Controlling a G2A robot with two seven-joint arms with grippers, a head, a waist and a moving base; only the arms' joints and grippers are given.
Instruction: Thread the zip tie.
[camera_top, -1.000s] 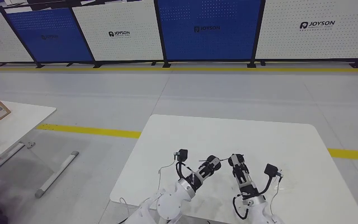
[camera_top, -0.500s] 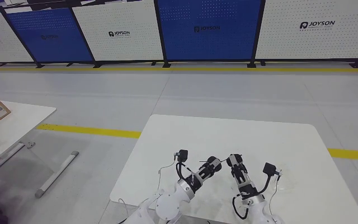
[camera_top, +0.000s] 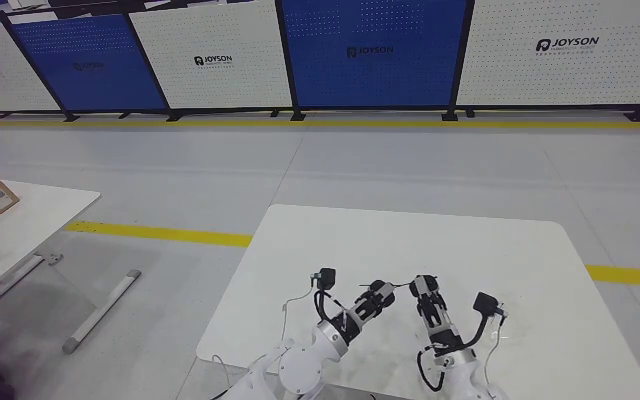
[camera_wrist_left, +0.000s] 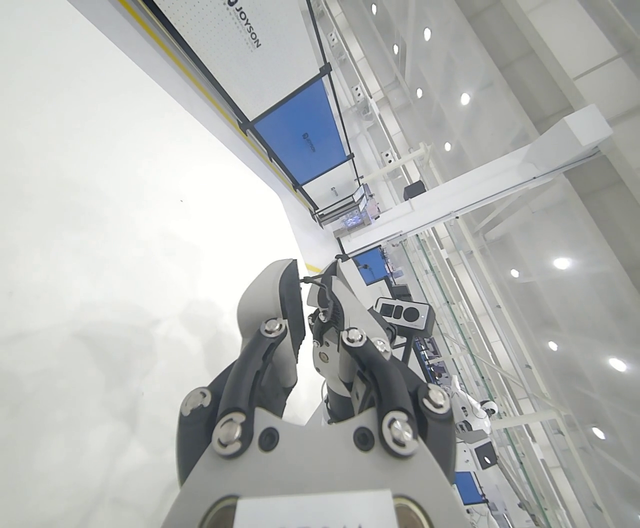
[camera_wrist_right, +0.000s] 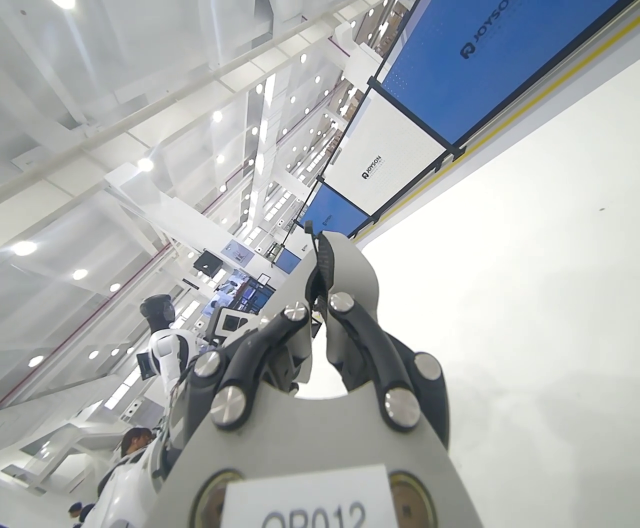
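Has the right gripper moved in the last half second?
Yes, slightly: in the top view the right gripper has edged toward the right edge of the table.

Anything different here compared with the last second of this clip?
Yes, a little. The right gripper edged toward the left gripper, then drew back to about where it started. The left gripper opened partly; the right gripper stays shut on the zip tie. The left gripper kept its place over the table.
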